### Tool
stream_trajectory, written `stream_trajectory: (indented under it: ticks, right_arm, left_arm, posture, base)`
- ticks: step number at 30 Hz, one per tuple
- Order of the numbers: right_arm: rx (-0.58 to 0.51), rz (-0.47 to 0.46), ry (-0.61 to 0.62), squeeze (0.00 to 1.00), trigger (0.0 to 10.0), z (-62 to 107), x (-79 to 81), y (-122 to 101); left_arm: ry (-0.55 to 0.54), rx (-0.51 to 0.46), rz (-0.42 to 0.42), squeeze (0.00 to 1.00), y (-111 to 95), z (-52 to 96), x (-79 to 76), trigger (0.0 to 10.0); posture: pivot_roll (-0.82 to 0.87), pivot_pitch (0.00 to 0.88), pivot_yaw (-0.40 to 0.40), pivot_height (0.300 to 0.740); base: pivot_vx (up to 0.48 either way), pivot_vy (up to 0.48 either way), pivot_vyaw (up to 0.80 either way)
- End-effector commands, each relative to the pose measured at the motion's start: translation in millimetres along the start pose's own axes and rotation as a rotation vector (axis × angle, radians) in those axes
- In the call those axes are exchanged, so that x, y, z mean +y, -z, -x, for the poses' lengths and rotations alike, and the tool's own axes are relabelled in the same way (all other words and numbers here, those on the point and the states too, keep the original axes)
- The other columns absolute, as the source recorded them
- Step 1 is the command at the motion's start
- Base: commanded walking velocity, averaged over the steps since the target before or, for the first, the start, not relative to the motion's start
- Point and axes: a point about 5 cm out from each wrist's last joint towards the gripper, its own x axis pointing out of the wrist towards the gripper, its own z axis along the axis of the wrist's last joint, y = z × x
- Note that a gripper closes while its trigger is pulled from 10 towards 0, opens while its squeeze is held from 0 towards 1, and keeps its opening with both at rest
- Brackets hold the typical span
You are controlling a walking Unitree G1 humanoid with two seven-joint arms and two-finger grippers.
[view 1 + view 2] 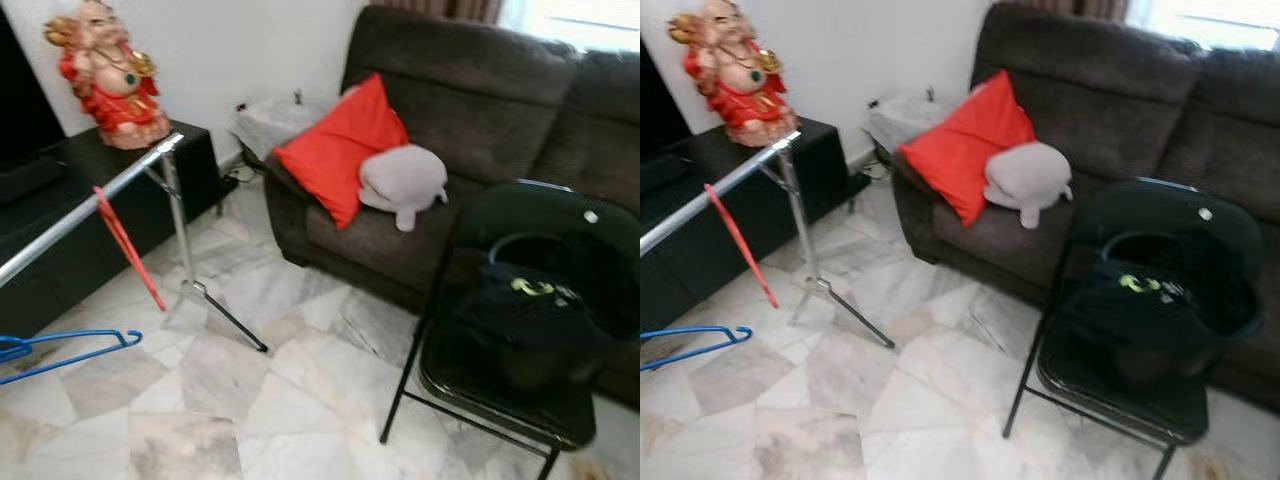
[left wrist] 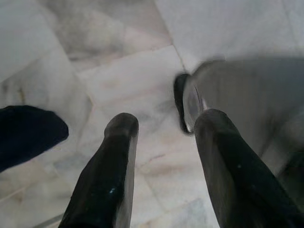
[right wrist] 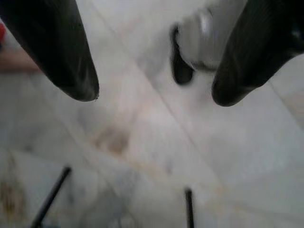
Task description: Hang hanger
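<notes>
Before us we see a silver clothes rail point(image 1: 75, 212) that runs across the left part of the room, carried at its far end by a metal stand point(image 1: 185, 270) with a black foot on the marble floor point(image 1: 300, 400). A red hanger point(image 1: 125, 245) hangs on the rail, tilted, with its lower end near the stand. A blue hanger point(image 1: 60, 352) is lower at the left edge, under the rail; we cannot tell if it hangs on something or lies there.

Behind the rail there is a black cabinet point(image 1: 130, 200), and on its top stands a red and gold figurine point(image 1: 105, 70). Further right is a dark brown sofa point(image 1: 480, 110) with a red cushion point(image 1: 340, 150) that leans on its backrest, and a grey plush toy point(image 1: 403, 182) lies just beside the cushion, touching it. In front of the sofa stands a black folding chair point(image 1: 520, 330), and on its seat rests a dark tub of dark clothing with a small yellow-green mark.

In the left wrist view, the left gripper point(image 2: 161, 126) points down at the floor; its two black fingers point(image 2: 107, 175) stand apart and hold nothing. In the right wrist view, the right gripper point(image 3: 154, 97) also looks down at the marble tiles, its fingers point(image 3: 61, 52) are wide apart and empty. Both views are blurred.
</notes>
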Motion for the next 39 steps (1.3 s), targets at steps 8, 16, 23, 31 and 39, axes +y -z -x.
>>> stream_trajectory:
  ticks: [8,16,23,31,39]
  right_arm:
    - [0.05,-0.009,0.022,0.0,10.0,4.0,-7.0,14.2]
    - [-0.002,-0.018,0.029,0.0,10.0,4.5,-6.8,11.1]
    - [-0.101,-0.008,0.09,0.0,10.0,6.4,-11.1,4.4]
    - [-0.199,0.031,0.165,0.0,10.0,9.8,-15.7,-1.6]
    - [-1.081,0.521,0.321,0.0,10.0,50.0,-7.8,-142.4]
  left_arm:
    - [0.005,0.016,-0.004,0.0,0.5,0.1,4.1,10.0]
    - [0.027,0.012,-0.023,0.0,1.2,0.8,5.4,10.0]
    - [0.034,0.018,-0.032,0.0,3.9,1.6,5.7,10.0]
    - [0.045,0.026,-0.045,0.0,6.8,2.3,5.4,10.0]
    - [0.052,0.031,-0.055,0.0,9.1,2.9,4.9,10.0]
  posture:
    - [0.05,0.059,-0.015,0.74]
    - [0.05,0.056,-0.015,0.74]
    - [0.04,0.049,-0.022,0.74]
    - [0.02,0.041,-0.027,0.74]
    - [0.01,0.032,-0.029,0.74]
  base:
    - [0.255,0.0,-0.74]
    - [0.127,0.0,-0.18]
    - [0.0,0.0,0.0]
    - [0.0,0.0,0.0]
    - [0.0,0.0,0.0]
